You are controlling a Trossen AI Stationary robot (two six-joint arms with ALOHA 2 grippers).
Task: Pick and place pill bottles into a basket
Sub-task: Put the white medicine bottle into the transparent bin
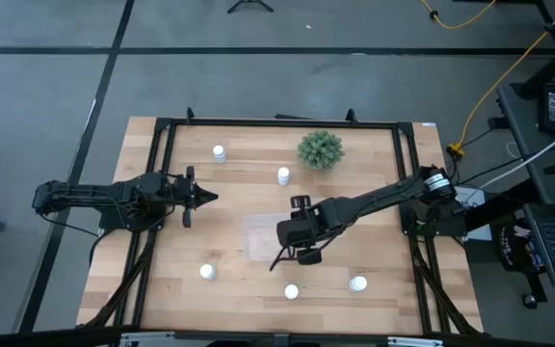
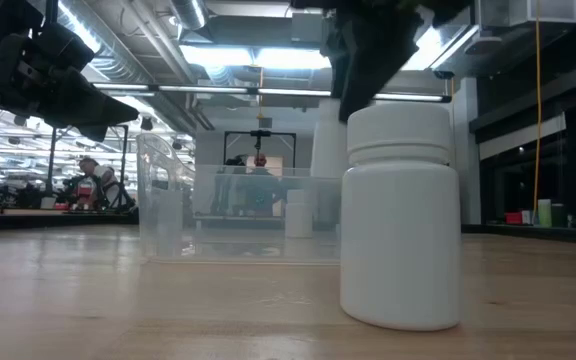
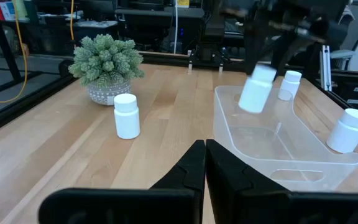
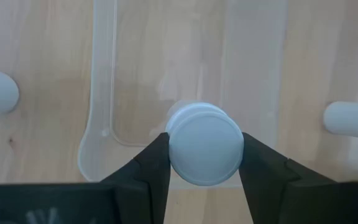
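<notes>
My right gripper (image 4: 205,155) is shut on one white pill bottle (image 3: 255,90) over the clear plastic basket (image 1: 261,237) at the table's middle. Five more bottles stand upright on their bases on the wood: two toward the far edge (image 1: 219,152) (image 1: 283,174) and three toward the near edge (image 1: 207,272) (image 1: 291,291) (image 1: 357,283). The nearest one fills the low view (image 2: 400,215). My left gripper (image 1: 198,198) is shut and empty, left of the basket, above the table. My right gripper pinches the bottle's cap end (image 4: 180,148) between its two fingers, one finger (image 4: 154,163) on each side. The fingers come from above, pointing down. The bottle hangs below them, tilted, lifted clear above the basket's inside (image 3: 260,140).
A green spiky plant (image 1: 320,149) in a small pot stands near the far edge, right of the middle. A black frame (image 1: 277,122) runs along the table's edges. Bare wood lies between the basket and the near bottles.
</notes>
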